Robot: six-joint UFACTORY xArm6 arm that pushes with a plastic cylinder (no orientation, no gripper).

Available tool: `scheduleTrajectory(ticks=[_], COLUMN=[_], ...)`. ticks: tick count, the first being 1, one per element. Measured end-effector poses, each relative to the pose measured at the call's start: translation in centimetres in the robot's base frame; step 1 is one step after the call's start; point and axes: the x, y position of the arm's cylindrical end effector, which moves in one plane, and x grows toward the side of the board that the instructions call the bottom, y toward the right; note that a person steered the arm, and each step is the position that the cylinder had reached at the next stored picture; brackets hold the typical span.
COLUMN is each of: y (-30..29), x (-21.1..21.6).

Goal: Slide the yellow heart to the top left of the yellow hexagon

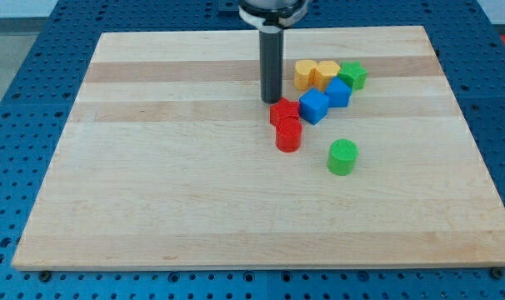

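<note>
Two yellow blocks sit side by side near the view's top, right of centre. The left one [305,74] looks like the heart and the right one [327,73] like the hexagon; they touch. My tip [272,101] rests on the board to the lower left of the yellow pair, about a block's width from the heart. It stands just above the red star-like block [284,111]. The rod rises straight up out of the view's top.
A green star-like block [353,75] touches the hexagon's right side. Two blue blocks [338,92] [314,107] lie just below the yellow pair. A red cylinder [288,135] sits below the red block. A green cylinder [342,157] stands apart at the lower right. The wooden board [177,175] lies on a blue perforated table.
</note>
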Motion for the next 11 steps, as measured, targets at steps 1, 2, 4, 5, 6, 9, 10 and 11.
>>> scheduleTrajectory(ticks=[1,2,4,5,6,9,10,11], y=[1.2,1.6,1.9,2.4,5.2,14.1,16.5,18.2], x=[-1.5,-3.2,-6.6,-9.6,-10.8,-8.1,-6.8,-5.1])
